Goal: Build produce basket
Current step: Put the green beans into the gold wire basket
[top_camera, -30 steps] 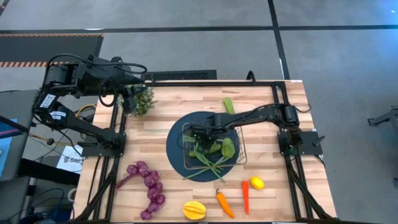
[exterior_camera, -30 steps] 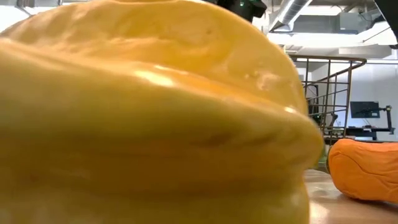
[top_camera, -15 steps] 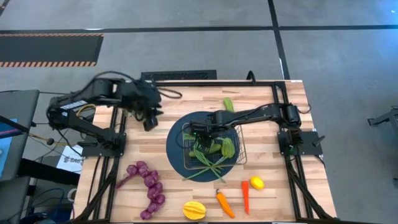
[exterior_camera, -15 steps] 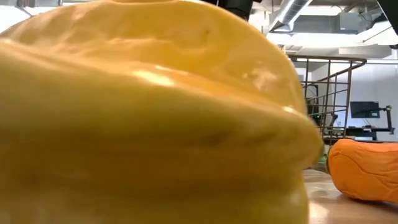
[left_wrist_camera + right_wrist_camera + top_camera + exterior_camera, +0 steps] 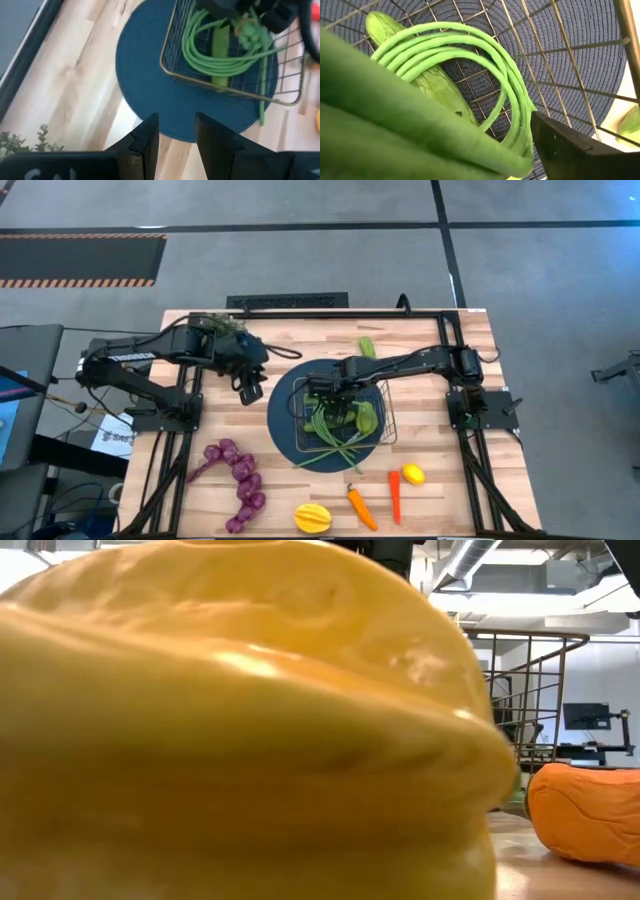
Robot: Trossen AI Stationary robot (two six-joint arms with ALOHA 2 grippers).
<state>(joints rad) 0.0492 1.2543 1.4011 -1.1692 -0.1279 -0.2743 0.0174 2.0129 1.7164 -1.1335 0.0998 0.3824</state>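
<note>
The wire basket point(image 5: 386, 406) stands on a round dark blue mat point(image 5: 285, 430). My right gripper point(image 5: 326, 392) hangs over it, pointing down, partly open around the green bean bundle point(image 5: 470, 55). A green cucumber point(image 5: 436, 84) lies in the basket under the beans' loops. My left gripper point(image 5: 177, 140) is open and holds nothing. It slants down over the table just left of the mat point(image 5: 150, 65). The purple onion string point(image 5: 240, 476) lies on the wood at the near left. My right gripper holds the bean bundle by a thick stretch point(image 5: 420, 125) that crosses close in front of its camera. That stretch hides one finger; only the other finger point(image 5: 570, 150) shows. The fingers come from above. The loops hang down into the basket, and the bundle's tails point(image 5: 340, 456) lie on the mat.
The yellow ribbed fruit point(image 5: 312, 517) sits at the near edge and fills the low view. Beside it lie two carrots point(image 5: 360, 507) point(image 5: 395, 495) and a lemon point(image 5: 413, 474). A cucumber point(image 5: 367, 348) lies beyond the basket. A potted plant point(image 5: 228, 326) stands at the far left.
My left gripper has swung from beside the potted plant toward the mat. It has come down and tipped further downward, and its fingers have stayed open. My right gripper has kept its place over the basket.
</note>
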